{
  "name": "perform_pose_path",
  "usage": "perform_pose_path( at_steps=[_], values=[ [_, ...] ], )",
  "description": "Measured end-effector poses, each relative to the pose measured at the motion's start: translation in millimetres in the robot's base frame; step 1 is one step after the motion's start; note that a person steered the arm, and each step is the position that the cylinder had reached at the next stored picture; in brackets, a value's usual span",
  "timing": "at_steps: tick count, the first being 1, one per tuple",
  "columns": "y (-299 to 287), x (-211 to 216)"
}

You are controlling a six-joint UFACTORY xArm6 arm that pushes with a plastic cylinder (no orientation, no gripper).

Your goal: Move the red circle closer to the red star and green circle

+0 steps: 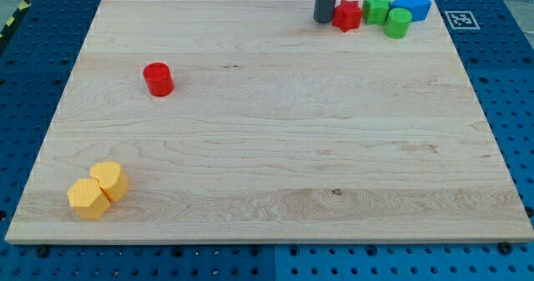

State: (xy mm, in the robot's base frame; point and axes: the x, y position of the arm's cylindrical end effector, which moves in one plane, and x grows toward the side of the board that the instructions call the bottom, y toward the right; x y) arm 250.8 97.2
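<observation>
The red circle [158, 79] stands on the wooden board at the view's left, upper half. The red star [347, 15] sits near the view's top right. The green circle [398, 22] is just right of it, with a green star [376, 9] between them at the back. My tip [324, 20] is at the left side of the red star, touching or nearly touching it. The tip is far to the right of the red circle.
A blue block [414, 6] sits behind the green circle near the board's top edge. Two yellow blocks [98, 190] lie together at the view's bottom left. The wooden board [275, 148] rests on a blue perforated table.
</observation>
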Motion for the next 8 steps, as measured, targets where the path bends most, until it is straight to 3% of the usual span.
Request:
perform_pose_path(
  at_steps=[3,5,6,7,8],
  values=[
    [35,5],
    [-167,66],
    [-265,64],
    [-314,55],
    [-335,78]
  ],
)
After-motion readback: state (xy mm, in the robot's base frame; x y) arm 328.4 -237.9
